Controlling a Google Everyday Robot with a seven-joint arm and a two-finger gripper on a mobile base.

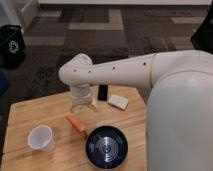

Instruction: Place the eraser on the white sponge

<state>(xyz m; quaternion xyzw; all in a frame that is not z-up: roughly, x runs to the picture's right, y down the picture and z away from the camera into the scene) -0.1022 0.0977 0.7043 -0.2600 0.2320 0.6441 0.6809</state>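
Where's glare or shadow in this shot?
Camera view: soft, even light, no harsh glare; pale sheen rings on the round black bowl; faint shadow beneath the gripper, which hangs open over the wooden table beside the small black rectangular eraser.
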